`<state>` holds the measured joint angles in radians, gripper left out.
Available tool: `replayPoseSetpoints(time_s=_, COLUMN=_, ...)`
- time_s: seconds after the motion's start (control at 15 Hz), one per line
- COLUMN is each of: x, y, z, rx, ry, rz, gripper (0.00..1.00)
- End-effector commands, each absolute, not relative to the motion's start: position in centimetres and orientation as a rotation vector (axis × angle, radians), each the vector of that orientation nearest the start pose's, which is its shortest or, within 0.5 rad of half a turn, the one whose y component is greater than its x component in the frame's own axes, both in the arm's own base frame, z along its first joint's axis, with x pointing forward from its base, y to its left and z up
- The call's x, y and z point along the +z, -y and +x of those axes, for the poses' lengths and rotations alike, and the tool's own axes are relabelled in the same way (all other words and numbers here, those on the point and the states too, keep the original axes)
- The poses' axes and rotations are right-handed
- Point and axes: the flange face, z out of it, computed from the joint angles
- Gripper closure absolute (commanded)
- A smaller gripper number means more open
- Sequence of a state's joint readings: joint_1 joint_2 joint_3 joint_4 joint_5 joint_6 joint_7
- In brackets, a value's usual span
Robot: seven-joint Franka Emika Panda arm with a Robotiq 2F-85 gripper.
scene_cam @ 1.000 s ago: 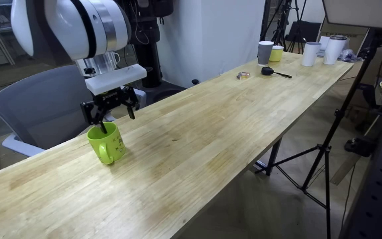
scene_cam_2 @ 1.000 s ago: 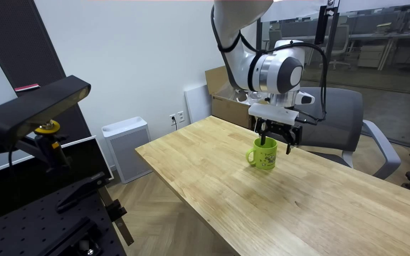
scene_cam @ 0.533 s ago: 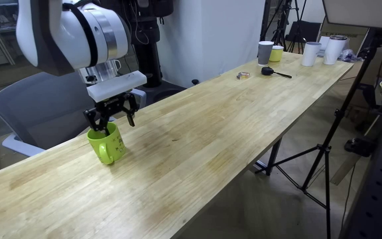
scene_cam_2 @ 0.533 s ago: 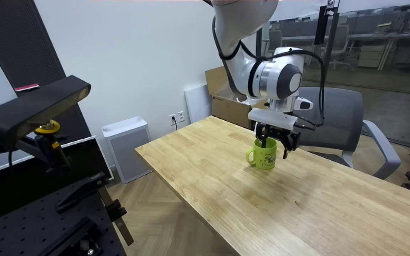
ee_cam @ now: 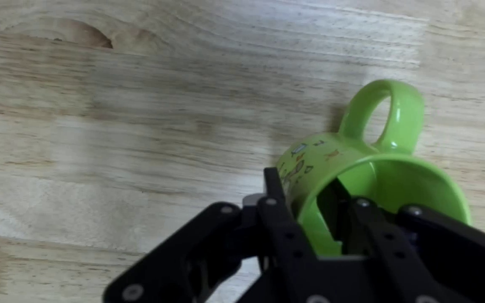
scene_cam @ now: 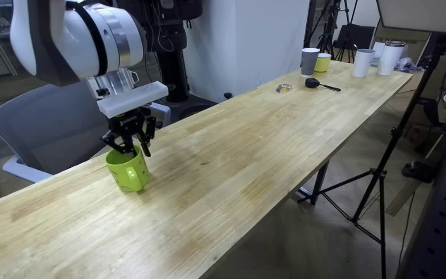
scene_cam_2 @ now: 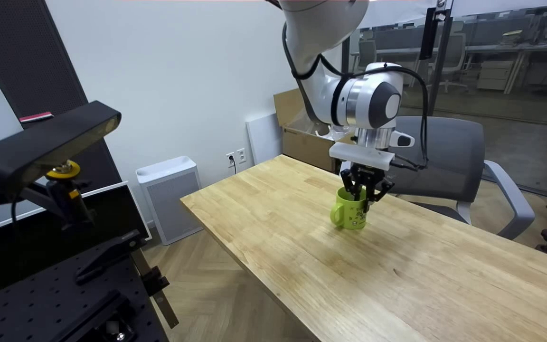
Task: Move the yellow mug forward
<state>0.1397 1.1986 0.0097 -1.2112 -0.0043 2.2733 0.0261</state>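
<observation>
Gripper (ee_cam: 304,179): one finger within, one outside the wall of the mug (ee_cam: 377,168); clamped or loose, we cannot tell. Mug: right half of the wrist view, long axis upright, handle toward the top edge. Table (ee_cam: 141,126): wooden, beneath.

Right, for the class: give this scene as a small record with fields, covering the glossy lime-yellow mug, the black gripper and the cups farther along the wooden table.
Object: glossy lime-yellow cylindrical mug with loop handle and printed drawings
Pose: mouth up
Support: pale wooden table
Tool: black two-fingered gripper, one finger inside the mug, one outside
Grip: cannot tell whether firmly closed
Farther along: tapered grey cup, short yellow cup, white cylindrical cup, white tumbler with metallic rim
</observation>
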Motion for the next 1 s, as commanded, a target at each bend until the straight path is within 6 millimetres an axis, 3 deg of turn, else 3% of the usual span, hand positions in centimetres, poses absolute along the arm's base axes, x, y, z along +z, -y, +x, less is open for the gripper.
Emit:
replayPoseSetpoints(time_s=0.0, x=4.4, y=-10.8, z=71.9, rx=0.244, ry=0.159, rz=-3.168, gripper=0.99)
replayPoseSetpoints(time_s=0.47, x=7.5, y=-11.1, z=73.4, rx=0.202, ry=0.181, rz=-3.178, gripper=0.98)
replayPoseSetpoints(time_s=0.73, x=8.2, y=-11.7, z=73.5, rx=0.203, ry=0.208, rz=-3.168, gripper=0.98)
replayPoseSetpoints(time_s=0.93, x=8.4, y=-11.0, z=73.2, rx=0.231, ry=0.209, rz=-3.167, gripper=0.98)
